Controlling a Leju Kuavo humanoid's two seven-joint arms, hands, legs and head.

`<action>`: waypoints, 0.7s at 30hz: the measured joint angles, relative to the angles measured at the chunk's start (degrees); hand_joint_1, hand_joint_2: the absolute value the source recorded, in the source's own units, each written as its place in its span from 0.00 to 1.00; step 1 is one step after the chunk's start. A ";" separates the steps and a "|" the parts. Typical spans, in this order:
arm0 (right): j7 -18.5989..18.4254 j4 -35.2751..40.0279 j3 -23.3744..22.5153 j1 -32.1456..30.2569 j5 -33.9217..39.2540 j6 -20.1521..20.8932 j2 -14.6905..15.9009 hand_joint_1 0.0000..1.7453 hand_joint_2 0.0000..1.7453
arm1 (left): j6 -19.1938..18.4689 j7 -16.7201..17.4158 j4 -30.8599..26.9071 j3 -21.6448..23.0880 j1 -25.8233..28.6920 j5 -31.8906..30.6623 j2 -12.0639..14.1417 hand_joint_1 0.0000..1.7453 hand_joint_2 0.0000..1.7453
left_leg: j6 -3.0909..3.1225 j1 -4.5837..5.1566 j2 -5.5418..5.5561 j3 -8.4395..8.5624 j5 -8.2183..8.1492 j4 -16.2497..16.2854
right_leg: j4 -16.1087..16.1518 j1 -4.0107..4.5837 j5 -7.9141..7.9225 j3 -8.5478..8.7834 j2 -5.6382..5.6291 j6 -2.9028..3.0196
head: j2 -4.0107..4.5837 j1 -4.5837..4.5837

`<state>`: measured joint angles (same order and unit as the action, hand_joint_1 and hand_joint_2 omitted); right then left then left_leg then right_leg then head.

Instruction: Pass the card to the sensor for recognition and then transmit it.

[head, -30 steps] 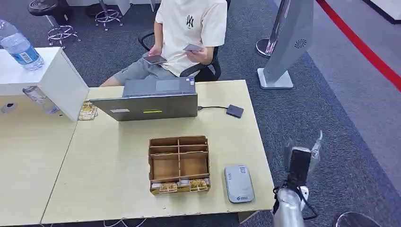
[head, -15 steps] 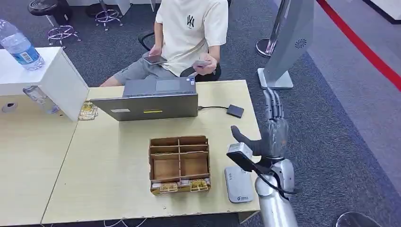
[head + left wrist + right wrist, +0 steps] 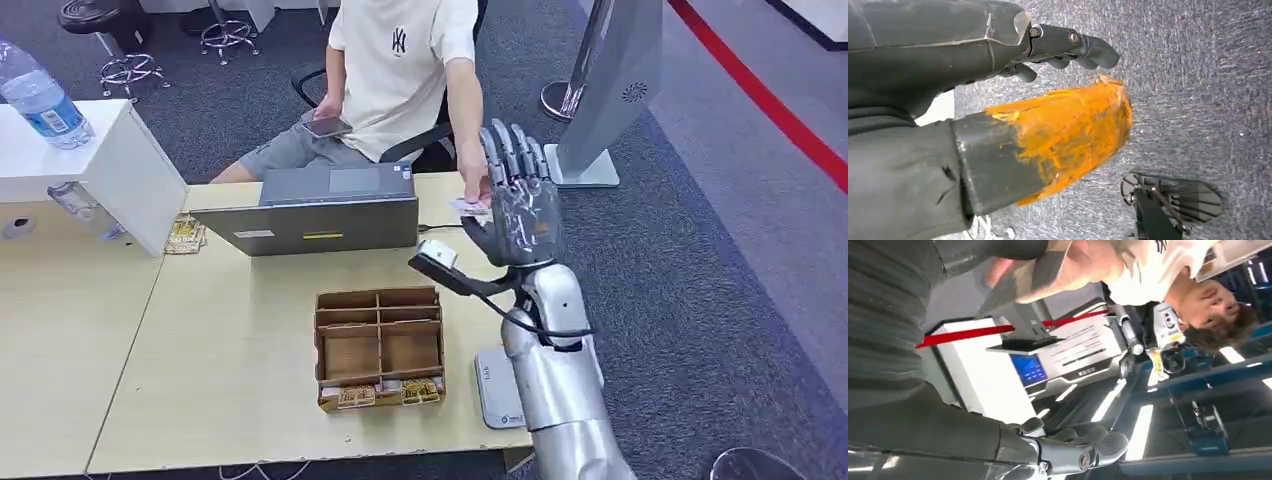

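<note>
Nearest the robot, the sensor [image 3: 497, 385] lay flat on the table [image 3: 230, 330] by the near edge, partly behind the silver right arm, with the divided wooden box [image 3: 379, 346] just to its left. The right hand [image 3: 520, 205] was raised above the table's far right part, palm forward, its fingers [image 3: 505, 152] straight, upright and a little apart, thumb out to the left; it held nothing. Just past it, the person's hand [image 3: 476, 187] reached down from the far side of the table and held the card [image 3: 466, 206] beside the robot's thumb; whether card and hand touched could not be told. In the right wrist view the same hand's fingers [image 3: 1083, 446] lay extended, with the person's arm close above the palm. Farther back stood the laptop [image 3: 320, 212], its cable running to a small dark box near the raised hand. The person [image 3: 400, 70] sat behind the table holding a phone [image 3: 327, 127]. The left hand [image 3: 1058, 47] hung over grey carpet, fingers extended, nearly straight, holding nothing.
</note>
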<state>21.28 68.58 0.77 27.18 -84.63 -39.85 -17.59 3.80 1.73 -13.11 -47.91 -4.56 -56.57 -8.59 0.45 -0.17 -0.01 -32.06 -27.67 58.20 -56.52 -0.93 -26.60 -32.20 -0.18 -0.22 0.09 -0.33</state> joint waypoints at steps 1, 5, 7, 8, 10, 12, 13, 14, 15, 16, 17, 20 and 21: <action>-1.69 -0.82 1.56 0.85 -0.41 -0.02 0.48 0.00 1.00 | -0.15 0.07 0.00 0.00 -0.04 -0.19 0.04 0.00 0.00 | 0.00 0.00 0.01 0.00 0.00 0.00 | 0.00 0.00 0.00 0.00 0.01 0.00 | 0.00 0.00; -4.54 -3.38 5.67 2.94 -1.02 -0.02 1.83 1.00 1.00 | -0.20 0.13 0.00 0.00 -0.10 -0.39 0.11 0.00 0.00 | 0.00 0.00 0.01 0.00 0.00 0.00 | 0.00 0.00 0.00 0.00 0.01 0.00 | 0.00 0.00; -5.10 -4.19 7.07 3.38 -1.09 -0.02 2.36 1.00 1.00 | -0.22 0.13 0.00 0.00 -0.11 -0.41 0.13 0.00 0.00 | 0.00 0.00 0.01 -0.01 -0.01 0.00 | 0.01 0.00 0.00 -0.01 0.00 0.00 | 0.00 0.00; -5.37 -4.46 7.54 3.46 -1.07 -0.02 2.56 1.00 1.00 | -0.22 0.13 0.00 0.00 -0.12 -0.41 0.18 0.00 0.00 | 0.00 0.00 0.01 -0.01 -0.01 0.00 | 0.01 0.00 0.00 -0.01 0.00 0.00 | 0.00 0.00; -5.85 -4.89 8.52 3.45 -0.65 -0.02 3.12 1.00 1.00 | -0.35 0.13 0.00 0.00 -0.13 -0.43 0.26 0.00 0.00 | 0.00 0.00 0.01 -0.01 -0.01 0.00 | 0.01 0.00 0.00 -0.02 0.01 0.00 | 0.00 0.00; -6.22 -5.33 9.28 3.43 -0.19 -0.04 3.71 1.00 1.00 | -0.37 0.13 0.00 0.00 -0.13 -0.44 0.28 0.00 0.00 | 0.00 0.00 0.01 -0.01 -0.01 0.00 | 0.01 0.00 0.00 -0.02 0.01 0.00 | 0.00 0.00; -6.29 -5.48 9.46 3.39 0.03 -0.04 3.96 1.00 1.00 | -0.37 0.13 0.00 0.00 -0.13 -0.44 0.31 0.00 0.00 | 0.00 0.00 0.01 -0.01 -0.01 0.00 | 0.01 0.00 0.00 -0.02 0.01 0.00 | 0.00 0.00; -6.31 -5.70 9.61 3.36 0.20 -0.04 4.20 1.00 1.00 | -0.39 0.13 0.00 0.00 -0.13 -0.44 0.33 0.00 0.00 | 0.00 0.00 0.01 -0.01 -0.01 0.00 | 0.01 0.00 0.00 -0.02 0.01 0.00 | 0.00 0.00; -6.35 -5.85 9.68 3.30 0.27 -0.04 4.39 1.00 1.00 | -0.44 0.11 0.00 0.00 -0.13 -0.44 0.35 0.00 0.00 | 0.00 0.00 0.01 -0.01 -0.01 0.00 | 0.01 0.00 0.00 -0.02 0.01 0.00 | 0.00 0.00; -6.37 -5.94 9.76 3.22 0.27 -0.07 4.63 1.00 1.00 | -0.46 0.11 0.00 0.00 -0.13 -0.44 0.35 0.00 0.00 | 0.00 0.00 0.01 -0.01 0.00 0.00 | 0.01 0.00 0.00 -0.02 0.01 0.00 | 0.00 0.00; -6.42 -6.10 9.85 3.11 0.27 -0.07 4.89 1.00 1.00 | -0.52 0.11 0.00 0.00 -0.12 -0.44 0.35 0.00 0.00 | 0.00 0.00 0.01 -0.01 0.00 0.00 | 0.01 0.00 0.00 -0.02 0.01 0.00 | 0.00 0.00; -6.68 -6.34 10.07 2.76 0.27 -0.07 5.42 1.00 1.00 | -0.57 0.11 0.00 0.00 -0.11 -0.44 0.37 0.00 0.00 | 0.00 0.00 0.01 -0.01 -0.01 0.00 | 0.01 0.00 0.00 -0.02 0.01 0.00 | 0.00 0.00; -6.68 -6.44 10.07 2.72 0.27 -0.07 5.55 1.00 1.00 | -0.57 0.11 0.00 0.00 -0.11 -0.44 0.39 0.00 0.00 | 0.00 0.00 0.01 -0.01 -0.01 0.00 | 0.01 0.00 0.00 -0.02 0.01 0.00 | 0.00 0.00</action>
<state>14.60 62.14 10.84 29.90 -84.37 -39.91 -12.04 3.23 1.84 -13.11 -47.91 -4.67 -57.00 -8.20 0.45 -0.17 -0.01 -32.07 -27.68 58.20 -56.51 -0.93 -26.60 -32.22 -0.18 -0.22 0.09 -0.33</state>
